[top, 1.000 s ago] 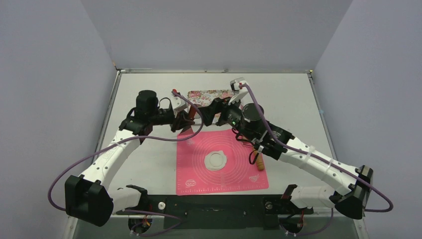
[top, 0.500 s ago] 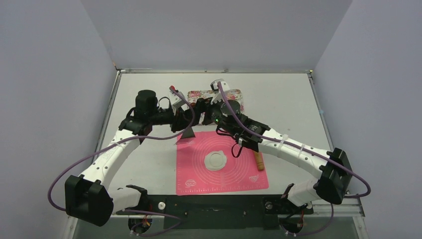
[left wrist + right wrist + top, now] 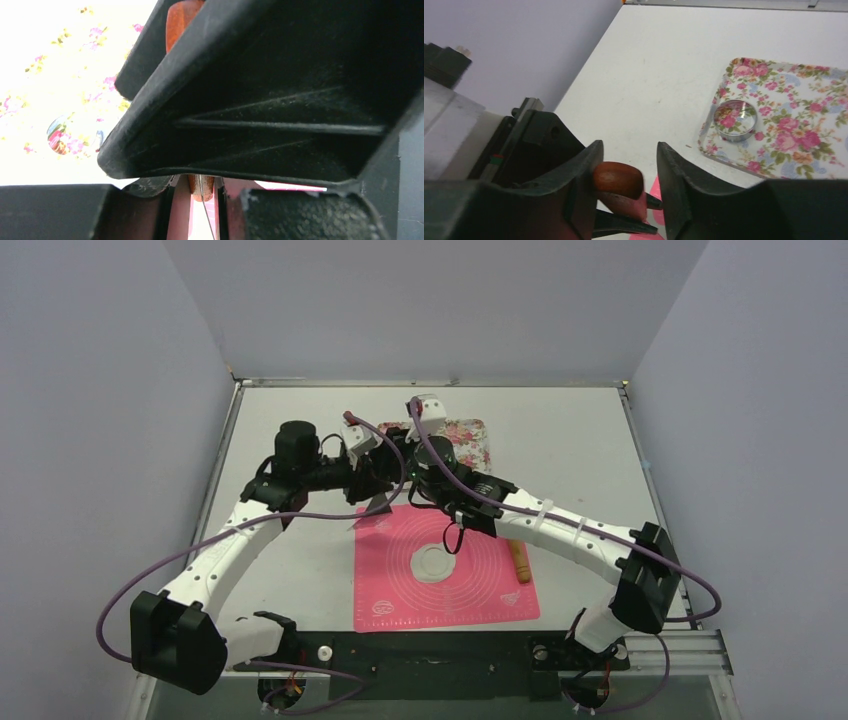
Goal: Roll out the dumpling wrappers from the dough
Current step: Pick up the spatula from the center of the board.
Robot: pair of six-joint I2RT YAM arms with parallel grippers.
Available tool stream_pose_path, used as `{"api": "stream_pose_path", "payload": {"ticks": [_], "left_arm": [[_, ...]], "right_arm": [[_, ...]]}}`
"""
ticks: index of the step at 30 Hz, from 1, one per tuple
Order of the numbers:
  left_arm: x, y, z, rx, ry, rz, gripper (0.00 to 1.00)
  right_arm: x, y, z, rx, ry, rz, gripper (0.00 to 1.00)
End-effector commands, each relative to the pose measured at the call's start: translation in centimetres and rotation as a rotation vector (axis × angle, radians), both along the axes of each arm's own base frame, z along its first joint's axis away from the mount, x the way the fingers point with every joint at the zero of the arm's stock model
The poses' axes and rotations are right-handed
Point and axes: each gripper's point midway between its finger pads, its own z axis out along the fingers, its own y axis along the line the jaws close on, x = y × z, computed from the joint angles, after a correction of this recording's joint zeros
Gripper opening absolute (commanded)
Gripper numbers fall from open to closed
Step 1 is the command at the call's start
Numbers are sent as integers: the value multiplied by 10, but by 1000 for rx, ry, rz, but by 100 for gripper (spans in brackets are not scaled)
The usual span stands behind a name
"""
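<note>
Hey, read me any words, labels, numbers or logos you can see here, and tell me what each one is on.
No text can be read anywhere.
Pink mat: printed marks near its front corners, too small to read.
Floral tray and metal ring: flowers and bare metal only, no text.

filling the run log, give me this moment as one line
left pincer: shut on red-brown wooden tool handle | right pincer: open around same handle | flat white dough disc: on pink mat

Shiny metal ring cutter point(image 3: 735, 120), glossy wooden handle point(image 3: 618, 181) (reddish-brown), matt pink mat point(image 3: 490, 590), smooth white dough point(image 3: 435, 563).
</note>
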Motion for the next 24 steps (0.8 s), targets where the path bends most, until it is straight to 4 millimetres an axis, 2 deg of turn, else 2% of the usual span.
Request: {"api": "stream_pose_path", "payload": {"ticks": [1,4,7,8,10,13,16,20,23,24], "left_arm": [[15,-1,27,-22,-112,43,0],[18,-1,23,-14,-108,58,0],[12,-4,22,-27,-99,24,0],[10,-5,20,-29,-86,14,17],[2,-8,20,-38,-66,-19,37],[-4,-6,20,-22,-57,-46,41],[-5,0,17,11,-49,-39,42],[-9,5,28,1,-29,-46,43],[-10,12,41,-1,-18,-34,44],[-6,19,38,17,5,10,44]], "right_arm": [[1,1,9,20,6,-39,30],[1,-4,4,-4,16,-49,1],[1,-10,0,-34,12,-58,0],[1,-13,-1,-43,8,-60,0],[3,-23,-2,-50,6,-72,0],[4,-42,-4,-42,4,-84,0],[6,-51,-5,-30,5,-82,0],[7,-61,-6,-28,7,-77,0],[5,-70,11,-7,-15,-67,0],[4,-72,15,-2,-16,-61,0]]}}
